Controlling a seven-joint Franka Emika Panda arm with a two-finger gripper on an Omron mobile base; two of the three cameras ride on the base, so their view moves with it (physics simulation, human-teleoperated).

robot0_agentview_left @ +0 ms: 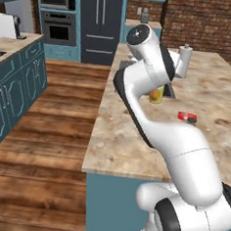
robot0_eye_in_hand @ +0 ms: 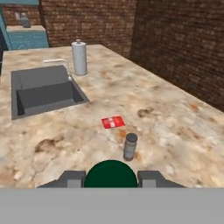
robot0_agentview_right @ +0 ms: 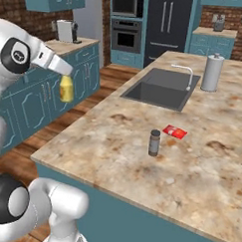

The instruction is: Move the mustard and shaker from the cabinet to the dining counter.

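Mustard (robot0_agentview_right: pixel 66 88) pinched in claw (robot0_agentview_right: pixel 65 76), held up beside marbled surface (robot0_agentview_right: pixel 141 159) w/ dark shaker (robot0_agentview_right: pixel 154 143)

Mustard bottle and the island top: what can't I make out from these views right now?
- Mustard, right base view: top hidden by the gripper.
- Mustard, left base view: mostly behind the arm.
- Hand view: its green cap blocks the gap between the fingers.
- Dark shaker, left base view: mostly hidden by the arm.
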